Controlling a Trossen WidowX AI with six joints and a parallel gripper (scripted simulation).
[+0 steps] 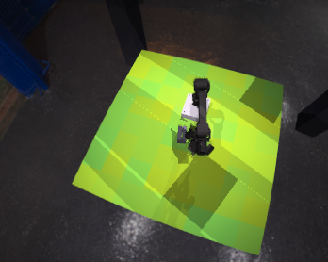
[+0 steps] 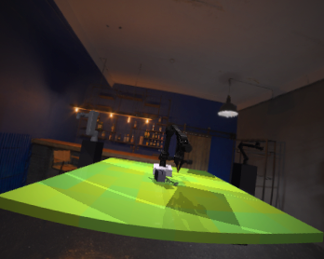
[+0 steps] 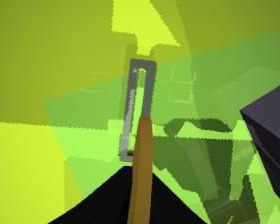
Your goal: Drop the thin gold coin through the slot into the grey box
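Observation:
The gold coin (image 3: 143, 142) stands on edge between the fingertips of my gripper (image 3: 135, 176) (image 2: 179, 170), which is shut on it in the wrist view. The shallow holder (image 3: 149, 90) lies below, looking grey there; its slot is empty where it shows. The coin appears raised above it and overlaps its near right part in the view. The closed grey box (image 1: 182, 134) (image 2: 160, 175) (image 3: 271, 115) stands to the right of the gripper in the wrist view, only partly in frame. Its slot is not visible in the wrist view. The coin is too small to make out in the top and exterior views.
The white base plate (image 1: 189, 111) of the arm is behind the box in the exterior view. The arm (image 1: 203, 113) reaches over the yellow-green patterned table (image 1: 131, 160) (image 2: 106, 200). Dark shadows lie across the table top.

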